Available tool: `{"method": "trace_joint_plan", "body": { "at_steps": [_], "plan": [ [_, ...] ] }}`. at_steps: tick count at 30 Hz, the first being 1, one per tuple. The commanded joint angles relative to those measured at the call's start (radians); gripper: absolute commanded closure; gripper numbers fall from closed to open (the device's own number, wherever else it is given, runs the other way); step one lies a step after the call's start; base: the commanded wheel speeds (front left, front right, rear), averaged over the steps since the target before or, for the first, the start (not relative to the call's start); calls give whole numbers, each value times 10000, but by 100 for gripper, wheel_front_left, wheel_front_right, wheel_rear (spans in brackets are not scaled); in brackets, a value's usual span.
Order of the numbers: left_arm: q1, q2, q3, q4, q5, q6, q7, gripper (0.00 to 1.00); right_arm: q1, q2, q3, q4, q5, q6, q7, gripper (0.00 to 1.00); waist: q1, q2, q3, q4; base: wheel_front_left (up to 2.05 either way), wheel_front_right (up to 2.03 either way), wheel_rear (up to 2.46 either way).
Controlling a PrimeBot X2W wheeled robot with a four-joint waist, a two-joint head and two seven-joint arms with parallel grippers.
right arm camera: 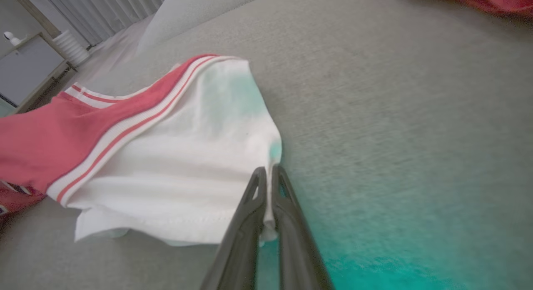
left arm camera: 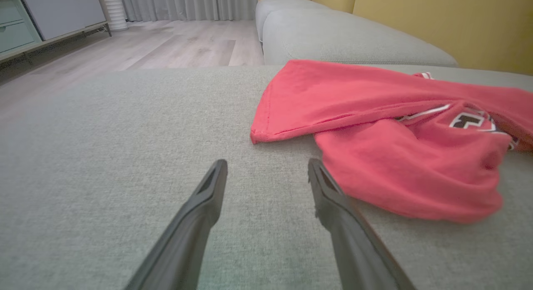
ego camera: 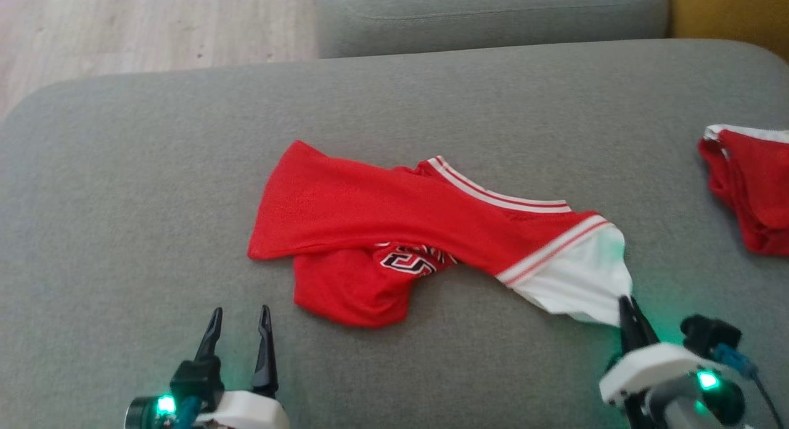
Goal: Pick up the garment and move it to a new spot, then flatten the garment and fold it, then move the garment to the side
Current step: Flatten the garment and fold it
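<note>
A red garment point(ego camera: 382, 219) with white striped trim and a white sleeve point(ego camera: 573, 275) lies crumpled on the grey sofa cushion point(ego camera: 154, 201). My right gripper point(ego camera: 629, 302) is shut on the corner of that white sleeve; in the right wrist view its fingertips point(right arm camera: 268, 173) pinch the sleeve's point(right arm camera: 187, 156) edge. At the lower left my left gripper point(ego camera: 240, 315) hovers open above bare cushion, just left of the garment's red lower fold point(left arm camera: 408, 173). In the left wrist view the left gripper point(left arm camera: 266, 167) has nothing between its fingers.
Another red and white cloth point(ego camera: 749, 185) lies at the cushion's right edge. A second grey cushion point(ego camera: 493, 13) stands behind, with wooden floor point(ego camera: 123, 28) at the far left. A yellow sofa backrest and a cabinet point(left arm camera: 50, 15) show in the left wrist view.
</note>
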Motion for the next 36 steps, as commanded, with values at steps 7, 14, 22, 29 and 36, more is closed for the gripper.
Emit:
{"method": "trace_joint_plan", "body": {
  "at_steps": [7, 14, 22, 29, 36],
  "plan": [
    [-763, 51, 389, -351, -1078, -119, -53, 0, 366, 15, -277, -1215, -1234, 29, 3, 100, -1, -1, 179, -346, 0, 0, 0],
    [-2458, 51, 852, 691, -1993, -692, -53, 0, 64, 149, -172, -1785, -1490, 29, 3, 100, -1, -1, 866, -662, 0, 0, 0],
    [-3874, 76, 1059, 3156, -1694, -910, -53, 0, -460, 207, 209, -2180, -1423, 29, 3, 100, -1, -1, 1496, -1155, 0, 0, 0],
    [-4286, 134, 815, 5025, -1132, -359, -53, 23, -697, 225, 559, -2874, -876, 29, 3, 100, -1, -1, 1634, -1345, 0, 0, 0],
    [-4446, 77, 377, 5681, -1056, -636, -53, 100, -834, 227, 772, -3273, -664, 29, 3, 100, -1, -1, 1353, -1205, 0, 0, 0]
  ]
}}
